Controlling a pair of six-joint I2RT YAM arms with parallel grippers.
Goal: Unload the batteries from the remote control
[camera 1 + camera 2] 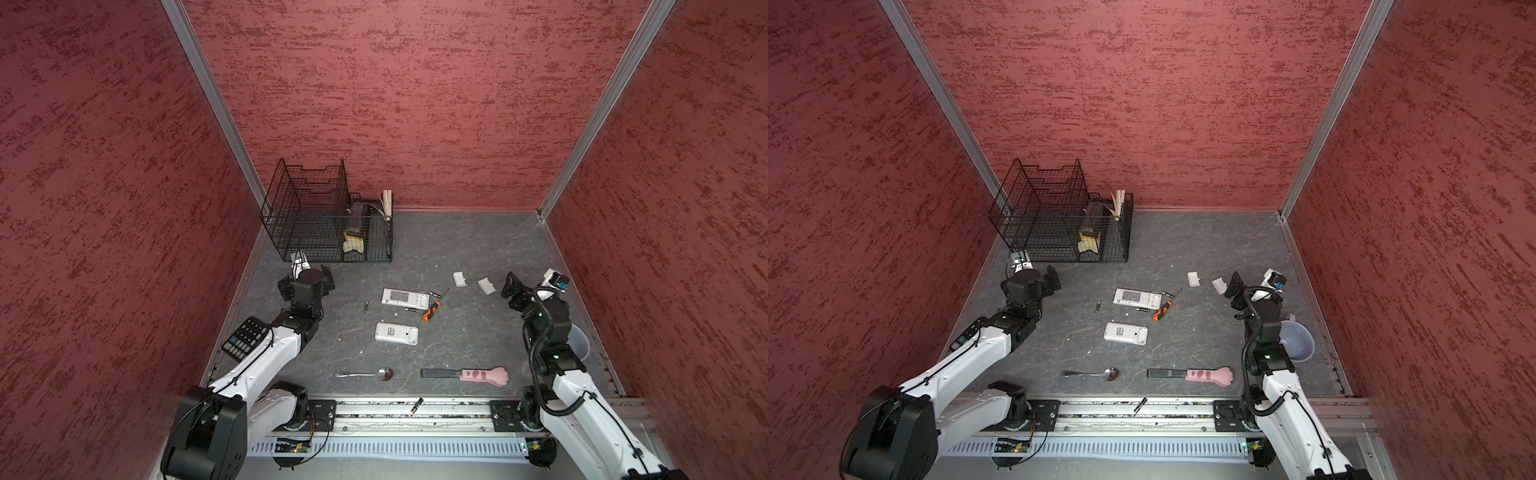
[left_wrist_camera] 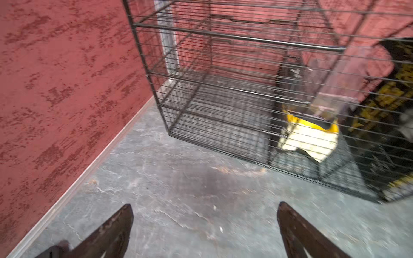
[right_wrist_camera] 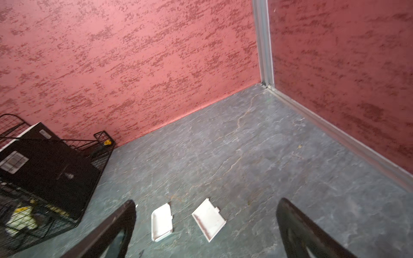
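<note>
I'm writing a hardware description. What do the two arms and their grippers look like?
Both the left arm and right arm have white shells with black joints. A thin black cable runs along the left; a coiled black cable loops along the right. The left gripper and right gripper have dark, tapering fingers.

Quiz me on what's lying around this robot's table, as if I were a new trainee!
1. True or false: the right gripper is shut on something.
2. The two white battery covers lie: A) stacked one on the other; B) side by side, apart, on the table; C) in that gripper.
3. Fill in: a stray battery lies off the table, on the metal ____ between the arm bases.
Key: 1 false, its jaws stand open and empty; 2 B; 3 rail.
</note>
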